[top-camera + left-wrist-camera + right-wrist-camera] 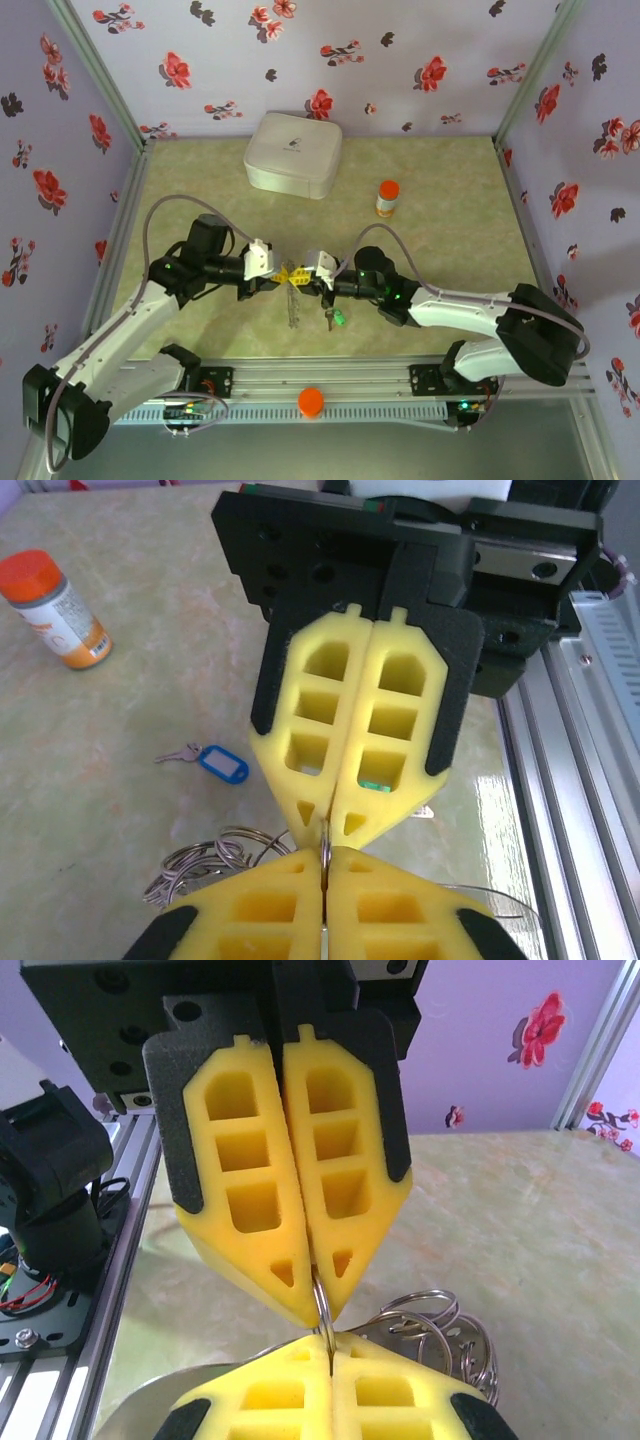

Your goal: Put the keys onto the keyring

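Note:
My two grippers meet tip to tip over the middle of the table, the left gripper (283, 275) (325, 860) and the right gripper (306, 278) (332, 1348). Both are shut on the same thin metal ring of the keyring (325, 838) (322, 1305), seen edge-on between the yellow pads. The remainder of the keyring, a bunch of linked rings (200, 865) (445, 1335), hangs down to the table (292, 308). The blue-headed key (222, 763) lies flat on the table beyond it. The green-headed key (339, 318) lies below the right gripper.
An orange-capped bottle (387, 198) (55, 610) stands at the back right of the grippers. A white rounded box (293, 153) sits at the far middle. An orange cap (311, 401) rests on the front rail. Flowered walls enclose the table.

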`<state>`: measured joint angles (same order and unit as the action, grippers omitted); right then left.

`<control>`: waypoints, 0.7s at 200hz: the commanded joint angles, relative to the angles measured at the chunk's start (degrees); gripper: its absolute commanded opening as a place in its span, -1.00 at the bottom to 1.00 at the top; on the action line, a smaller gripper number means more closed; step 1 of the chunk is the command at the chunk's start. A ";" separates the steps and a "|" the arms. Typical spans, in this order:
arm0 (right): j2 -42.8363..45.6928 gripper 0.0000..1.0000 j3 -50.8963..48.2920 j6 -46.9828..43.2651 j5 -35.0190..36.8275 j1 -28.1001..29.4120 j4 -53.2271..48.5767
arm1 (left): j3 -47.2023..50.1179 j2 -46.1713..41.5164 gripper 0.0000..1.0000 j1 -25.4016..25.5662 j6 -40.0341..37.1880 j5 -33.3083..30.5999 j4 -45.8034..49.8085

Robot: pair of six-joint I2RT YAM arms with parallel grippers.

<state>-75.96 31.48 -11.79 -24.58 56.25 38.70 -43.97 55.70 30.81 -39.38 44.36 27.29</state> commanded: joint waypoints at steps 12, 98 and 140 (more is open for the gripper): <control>-0.74 -1.00 1.86 1.33 -1.84 0.42 5.17 | -1.98 0.21 -0.97 0.74 -3.24 0.34 4.57; 14.84 -0.46 0.51 -3.96 6.32 -0.69 -19.49 | -5.70 -1.63 -1.00 4.78 19.53 -23.82 3.25; 9.21 -0.51 5.39 -2.25 0.71 6.67 -19.66 | -12.61 4.85 -1.00 7.01 32.59 -33.71 6.61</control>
<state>-63.07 33.10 -14.37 -20.67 58.41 21.85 -51.13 57.39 36.95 -17.02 18.37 31.97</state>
